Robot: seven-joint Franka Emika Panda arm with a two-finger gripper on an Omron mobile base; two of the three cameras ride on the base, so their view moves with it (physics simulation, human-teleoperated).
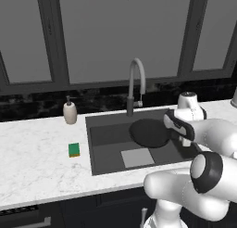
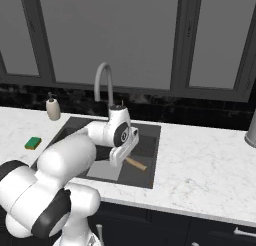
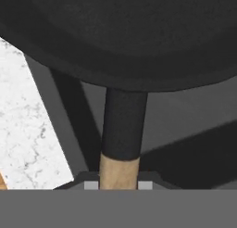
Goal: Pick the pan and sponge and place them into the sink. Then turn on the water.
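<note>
White marble counter (image 1: 37, 162) runs under dark windows, with the sink (image 1: 111, 150) set into it below a grey gooseneck faucet (image 1: 135, 85). The pan (image 1: 148, 132) hangs over the basin, its round black body toward the left and its long axis running rightward along a black-then-wooden handle (image 3: 121, 143) to the gripper (image 3: 119, 184), whose jaws are clamped on the wooden end. The sponge (image 1: 74, 149) lies on the counter left of the sink, near a beige soap dispenser (image 1: 70, 111).

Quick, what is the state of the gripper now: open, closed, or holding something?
Gripper: closed on the wooden handle of the pan, which hangs over the sink.
</note>
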